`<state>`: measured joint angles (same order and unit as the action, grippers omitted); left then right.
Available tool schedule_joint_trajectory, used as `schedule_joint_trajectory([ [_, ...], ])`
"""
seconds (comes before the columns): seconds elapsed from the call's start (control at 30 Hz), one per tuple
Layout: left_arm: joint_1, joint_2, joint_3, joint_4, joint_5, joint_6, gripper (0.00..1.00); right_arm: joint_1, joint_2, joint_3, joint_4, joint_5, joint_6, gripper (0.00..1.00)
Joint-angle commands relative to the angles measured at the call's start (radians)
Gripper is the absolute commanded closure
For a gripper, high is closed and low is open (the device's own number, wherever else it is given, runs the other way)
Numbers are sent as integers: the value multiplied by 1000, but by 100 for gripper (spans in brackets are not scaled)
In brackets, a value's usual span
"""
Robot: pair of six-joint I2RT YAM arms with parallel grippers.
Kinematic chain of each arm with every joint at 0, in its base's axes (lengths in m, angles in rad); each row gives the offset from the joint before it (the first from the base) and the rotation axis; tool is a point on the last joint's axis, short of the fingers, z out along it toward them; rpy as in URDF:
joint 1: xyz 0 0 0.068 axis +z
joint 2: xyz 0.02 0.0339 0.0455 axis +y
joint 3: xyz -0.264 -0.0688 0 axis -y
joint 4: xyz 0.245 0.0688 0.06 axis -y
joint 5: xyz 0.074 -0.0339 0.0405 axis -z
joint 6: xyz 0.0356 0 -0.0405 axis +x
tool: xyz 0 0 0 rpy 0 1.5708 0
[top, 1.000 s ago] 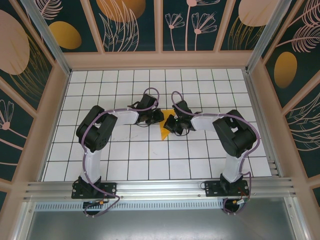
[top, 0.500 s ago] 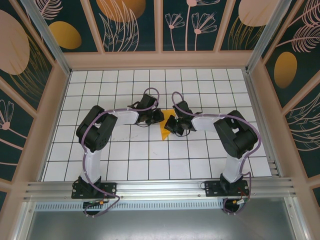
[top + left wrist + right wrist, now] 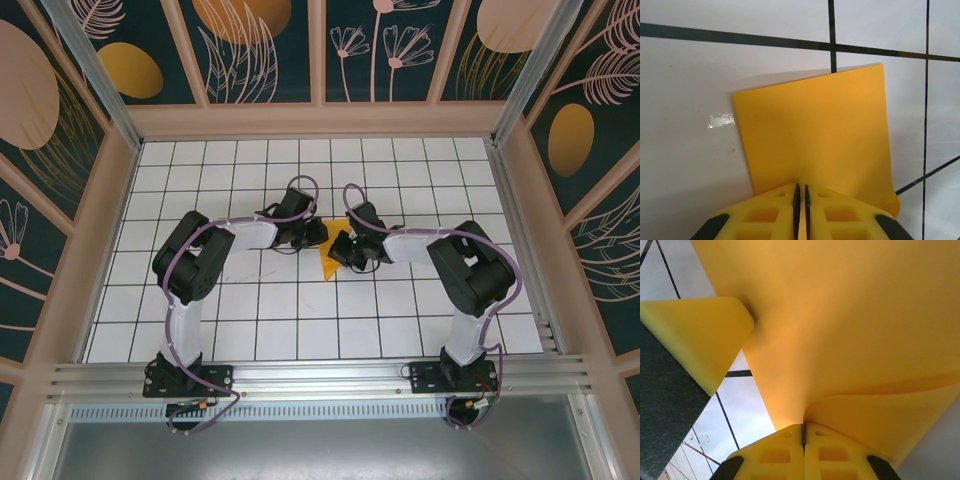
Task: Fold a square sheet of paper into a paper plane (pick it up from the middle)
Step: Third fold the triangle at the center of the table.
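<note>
Mid-table, my right gripper is pinching the thin orange-yellow square sheet of paper (image 3: 327, 265) where a flap curls over; my left gripper is over the sheet, slightly open. Above the white gridded table (image 3: 250, 300) there's no dart yet, so I judge it early, most folds left.

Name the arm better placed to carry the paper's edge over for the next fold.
Right, probably. The right claw is shut on a part of the paper that curls over, ready to fold; the left claw, slightly open, is over a flat part without holding it.
</note>
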<state>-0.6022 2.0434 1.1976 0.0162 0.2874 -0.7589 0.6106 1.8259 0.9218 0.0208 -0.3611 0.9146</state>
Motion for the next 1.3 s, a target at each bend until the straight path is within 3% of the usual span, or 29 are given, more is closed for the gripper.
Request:
schedule_joint_trajectory([
  [0.0,-5,44,-24,-62,22,12,85,7,6,-17,32,-17,-21,96],
  [1.03,-5,41,-24,-64,25,13,85,2,49,-27,57,-20,-20,95],
  [1.27,9,-20,10,-95,4,-30,80,2,64,-22,-11,12,-30,84],
])
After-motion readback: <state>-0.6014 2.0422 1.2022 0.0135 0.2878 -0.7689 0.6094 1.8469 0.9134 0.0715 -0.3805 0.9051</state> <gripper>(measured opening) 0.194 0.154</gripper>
